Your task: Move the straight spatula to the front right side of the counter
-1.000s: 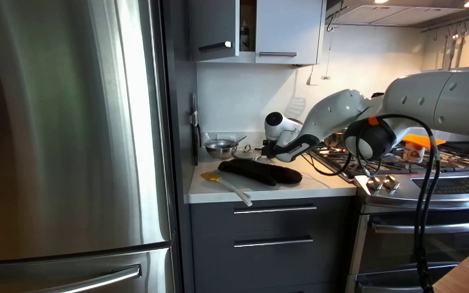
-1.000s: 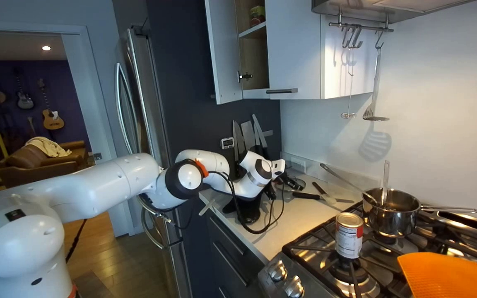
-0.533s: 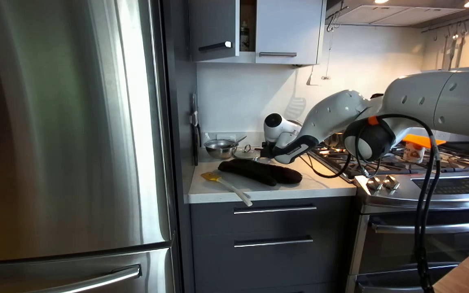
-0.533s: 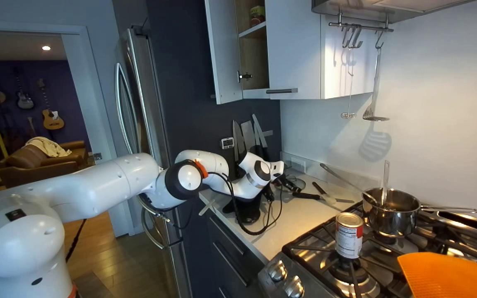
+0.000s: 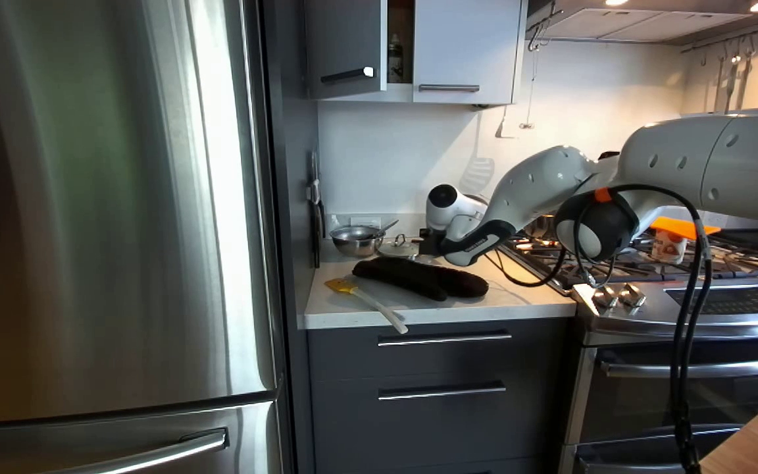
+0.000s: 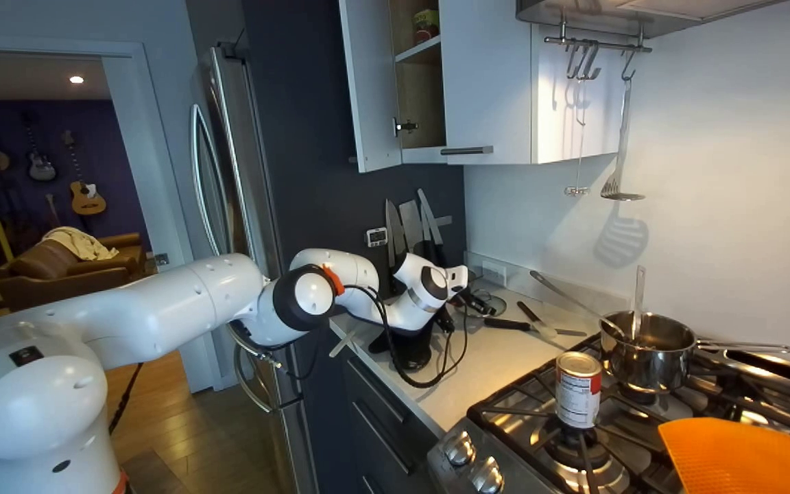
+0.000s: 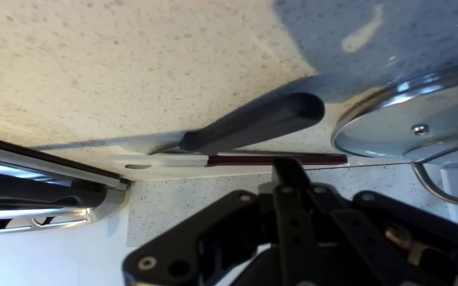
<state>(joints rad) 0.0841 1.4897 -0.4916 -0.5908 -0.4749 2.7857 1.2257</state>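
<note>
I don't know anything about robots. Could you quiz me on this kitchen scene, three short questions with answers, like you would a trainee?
1. Multiple choice: how do the two doors of the upper cupboard stand? (a) both shut (b) one open, one shut (c) both open
2. True or false: the yellow-headed utensil lies on the counter, apart from the robot's fingers.
3. Name what stands beside the saucepan on the stove, wrapped in a red-and-white label.

Key: 1. b; 2. true; 3. a metal can
</note>
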